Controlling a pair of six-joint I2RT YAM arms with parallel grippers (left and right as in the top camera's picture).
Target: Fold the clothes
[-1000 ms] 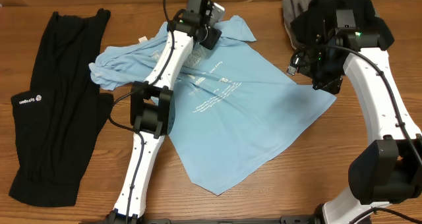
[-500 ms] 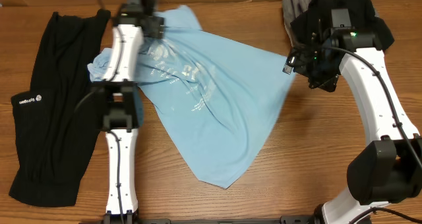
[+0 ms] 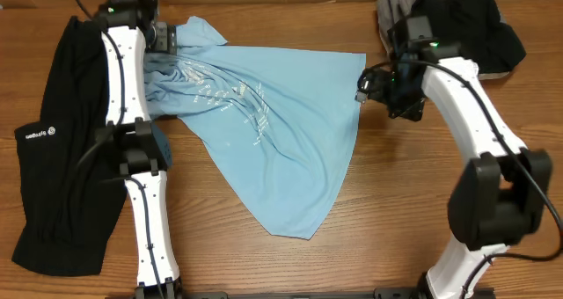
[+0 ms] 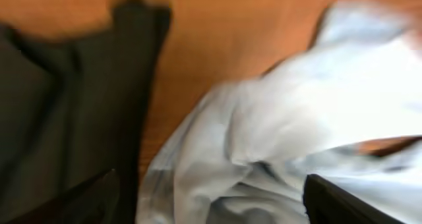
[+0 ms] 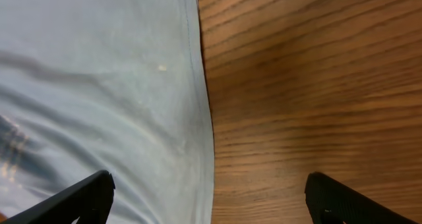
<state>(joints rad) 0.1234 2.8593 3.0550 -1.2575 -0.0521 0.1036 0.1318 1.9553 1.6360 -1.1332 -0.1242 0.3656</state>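
The light blue T-shirt [image 3: 273, 132] with white lettering lies spread and rumpled across the table's middle. Its upper left part is bunched under my left gripper [image 3: 167, 40]. In the left wrist view the fingers [image 4: 210, 197] stand wide apart with bunched blue fabric [image 4: 277, 132] between them; the picture is blurred. My right gripper [image 3: 362, 86] hovers at the shirt's right edge. In the right wrist view it [image 5: 210, 197] is open and empty over the hem [image 5: 99, 85]. The long black garment [image 3: 66, 149] with a white logo lies flat at the left and shows in the left wrist view [image 4: 66, 105].
A heap of black and grey garments [image 3: 457, 22] sits at the back right, behind my right arm. Bare wooden table [image 3: 413, 202] shows at the front and right. My left arm [image 3: 123, 97] reaches along the black garment's right side.
My left gripper swung from the back middle to the back left, and the blue shirt slid left with it. The shirt's right corner moved left, and my right gripper followed it.
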